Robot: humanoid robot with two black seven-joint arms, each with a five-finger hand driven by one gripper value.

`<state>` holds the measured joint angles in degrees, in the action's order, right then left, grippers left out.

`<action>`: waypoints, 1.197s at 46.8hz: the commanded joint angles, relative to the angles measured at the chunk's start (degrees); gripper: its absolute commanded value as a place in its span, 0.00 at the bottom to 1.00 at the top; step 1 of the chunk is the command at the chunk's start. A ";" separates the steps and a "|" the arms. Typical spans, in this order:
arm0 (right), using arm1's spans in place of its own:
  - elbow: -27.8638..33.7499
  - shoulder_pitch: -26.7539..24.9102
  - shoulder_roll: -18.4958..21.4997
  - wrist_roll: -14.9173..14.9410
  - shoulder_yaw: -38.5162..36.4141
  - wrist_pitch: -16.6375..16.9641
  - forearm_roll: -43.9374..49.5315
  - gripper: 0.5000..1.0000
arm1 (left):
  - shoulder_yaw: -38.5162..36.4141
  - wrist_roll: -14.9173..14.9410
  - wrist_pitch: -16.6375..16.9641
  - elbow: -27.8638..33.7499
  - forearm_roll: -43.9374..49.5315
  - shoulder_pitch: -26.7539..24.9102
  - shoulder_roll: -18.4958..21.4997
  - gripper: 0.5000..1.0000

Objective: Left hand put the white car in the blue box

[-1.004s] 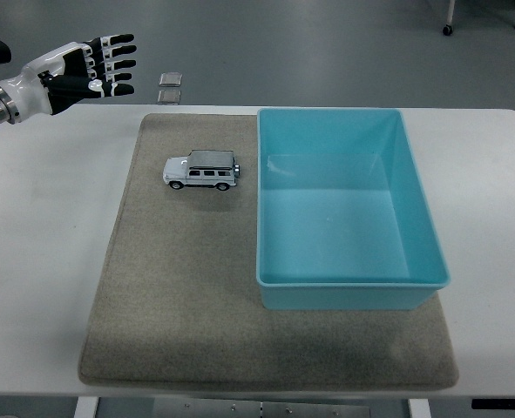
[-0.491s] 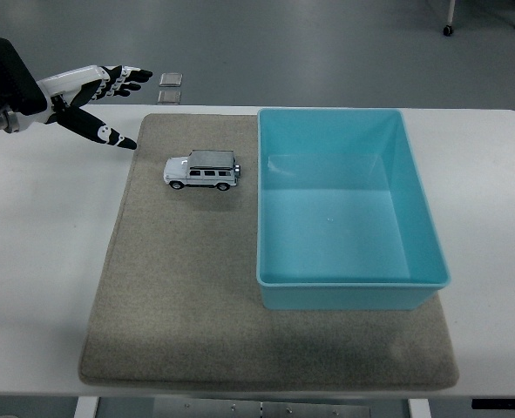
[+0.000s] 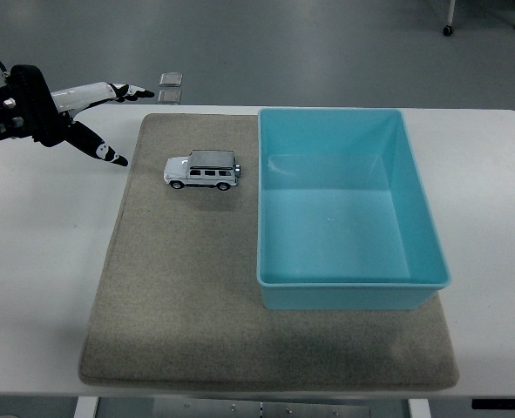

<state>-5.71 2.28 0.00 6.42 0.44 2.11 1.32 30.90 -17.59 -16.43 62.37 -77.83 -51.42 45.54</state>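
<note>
Left hand (image 3: 70, 113), fingers (image 3: 100, 151) spread, left of white car (image 3: 201, 170) on mat (image 3: 187, 279)

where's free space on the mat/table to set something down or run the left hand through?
Free: mat in front of the white car, left of the blue box; bare table left of the mat; the box interior. Tight: the gap between car and box wall. Left hand hovers open at the far left.

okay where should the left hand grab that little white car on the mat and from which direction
Probably across the white car's roof and sides, coming in nearly level from the left. It sits upright on its wheels on the mat, lengthwise left to right, so thumb and fingers can pinch its long flanks. The open left hand is already up-left of it, apart, with the blue box to the right.
</note>
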 commanded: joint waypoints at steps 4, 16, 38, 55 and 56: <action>0.00 0.00 0.00 0.00 0.00 0.00 0.00 0.87 | -0.40 0.01 0.09 0.39 -3.55 -0.08 -0.71 0.97; 0.00 0.00 0.00 0.00 0.00 0.00 0.00 0.87 | -2.07 0.36 0.96 -0.84 -4.87 -1.49 -5.19 0.97; 0.00 0.00 0.00 0.00 0.00 0.00 0.00 0.87 | -7.52 0.89 5.27 -10.95 -8.12 -4.48 -18.20 0.98; 0.00 0.00 0.00 0.00 0.00 0.00 0.00 0.87 | -7.61 0.98 8.44 -13.41 -8.65 -4.39 -21.46 0.97; 0.00 0.00 0.00 0.00 0.00 0.00 0.00 0.87 | -7.61 0.98 8.44 -13.41 -8.65 -4.39 -21.46 0.97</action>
<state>-5.71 2.29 0.00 6.41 0.44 2.11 1.32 23.32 -16.58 -8.01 48.95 -86.40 -55.82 24.18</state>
